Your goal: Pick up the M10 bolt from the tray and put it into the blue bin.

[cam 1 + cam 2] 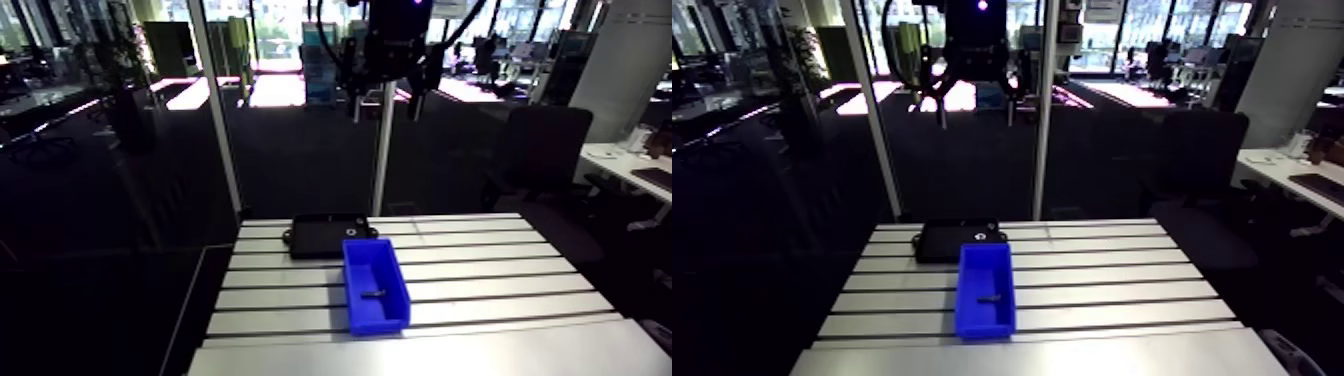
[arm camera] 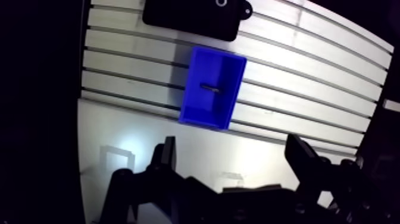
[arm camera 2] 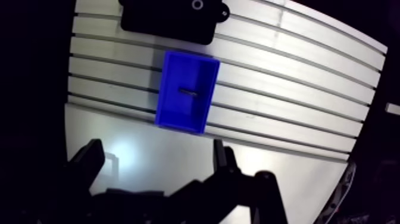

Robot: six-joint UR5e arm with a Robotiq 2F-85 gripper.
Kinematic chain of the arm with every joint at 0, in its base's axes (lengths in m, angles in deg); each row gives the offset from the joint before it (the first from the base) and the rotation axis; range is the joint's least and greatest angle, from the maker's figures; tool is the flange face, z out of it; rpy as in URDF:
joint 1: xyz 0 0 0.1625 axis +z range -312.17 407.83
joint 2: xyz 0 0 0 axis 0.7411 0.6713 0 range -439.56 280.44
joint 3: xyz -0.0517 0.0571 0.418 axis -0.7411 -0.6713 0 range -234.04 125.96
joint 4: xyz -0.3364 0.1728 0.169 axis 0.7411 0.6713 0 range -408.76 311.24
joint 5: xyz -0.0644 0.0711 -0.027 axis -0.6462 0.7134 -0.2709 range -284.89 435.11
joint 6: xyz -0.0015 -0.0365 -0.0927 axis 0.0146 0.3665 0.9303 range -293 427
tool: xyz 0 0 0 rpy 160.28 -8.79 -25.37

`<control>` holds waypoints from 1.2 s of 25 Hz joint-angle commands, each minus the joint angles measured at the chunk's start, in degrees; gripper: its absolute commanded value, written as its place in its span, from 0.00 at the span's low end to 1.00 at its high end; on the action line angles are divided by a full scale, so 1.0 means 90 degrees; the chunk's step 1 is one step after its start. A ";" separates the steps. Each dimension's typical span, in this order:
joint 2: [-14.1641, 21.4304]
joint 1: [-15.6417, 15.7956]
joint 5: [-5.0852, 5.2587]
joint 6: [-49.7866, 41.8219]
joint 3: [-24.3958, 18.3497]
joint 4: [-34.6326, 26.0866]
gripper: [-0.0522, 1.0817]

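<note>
the bolt (image 2: 211, 89) already lies inside the blue bin (image 2: 205, 116), just beside the black tray (image 2: 184, 18) on the worktop (image 2: 309, 95). the claw (image 2: 232, 149) hangs high above, spread wide and empty. looks like small hard steel to me: light, stiff, a bit slippery, best pinched across its shank.

Bolt (image 1: 373, 294) in bin (image 1: 380, 318) — tray (image 1: 315, 236) just behind, both on table (image 1: 480, 290).

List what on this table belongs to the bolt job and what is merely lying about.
Job: bolt, already inside the blue bin; black tray beside it.
Lying about: small pale ring on the tray.
</note>
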 commanded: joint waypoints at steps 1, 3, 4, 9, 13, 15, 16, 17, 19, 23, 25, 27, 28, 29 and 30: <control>-0.0014 -0.0001 -0.0108 -0.1013 -0.0225 -0.0192 0.06; 0.0005 0.0008 -0.0196 -0.1130 -0.0216 -0.0231 0.06; 0.0025 0.0008 -0.0206 -0.1140 -0.0255 -0.0329 0.06; 0.0054 0.0018 -0.0382 -0.1140 -0.0723 -0.0915 0.06; 0.0044 0.0028 -0.0519 -0.1111 -0.0909 -0.1130 0.06; 0.0044 0.0047 -0.0519 -0.1091 -0.0841 -0.1120 0.06; 0.0034 0.0057 -0.0509 -0.1091 -0.0821 -0.1120 0.06; 0.0025 0.0057 -0.0509 -0.1091 -0.0821 -0.1120 0.06; 0.0015 0.0067 -0.0499 -0.1091 -0.0821 -0.1111 0.06; 0.0005 0.0087 -0.0470 -0.1081 -0.0802 -0.1091 0.06; -0.0024 0.0106 -0.0480 -0.1081 -0.0821 -0.1081 0.06; -0.0073 0.0116 -0.0470 -0.1072 -0.0841 -0.1081 0.06; -0.0073 0.0116 -0.0470 -0.1072 -0.0841 -0.1081 0.06; -0.0083 0.0116 -0.0470 -0.1072 -0.0841 -0.1072 0.06; -0.0083 0.0116 -0.0470 -0.1072 -0.0841 -0.1072 0.06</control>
